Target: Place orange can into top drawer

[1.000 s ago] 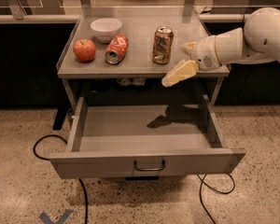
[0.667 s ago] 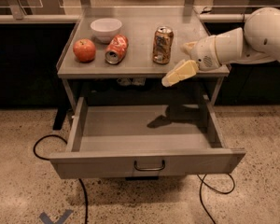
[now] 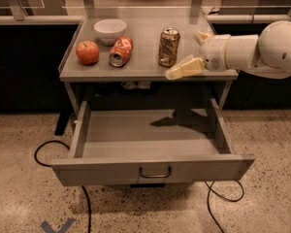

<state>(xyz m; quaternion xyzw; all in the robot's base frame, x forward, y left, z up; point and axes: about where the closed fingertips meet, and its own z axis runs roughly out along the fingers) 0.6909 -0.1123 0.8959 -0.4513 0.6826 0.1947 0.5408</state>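
The orange can stands upright on the grey table top, right of centre. My gripper is just to the right of the can at its height, open, with one cream finger in front and the other behind. It is not touching the can. The top drawer is pulled fully out below the table top. Its inside is empty, and its dark loop handle is at the centre of the front panel.
A white bowl, a red apple and a red-orange can lying on its side are on the left half of the table top. Black cables lie on the floor beside the drawer.
My gripper has risen slightly, bringing its front finger up from the table's edge to the level of the can's base. The can and the drawer have not moved.
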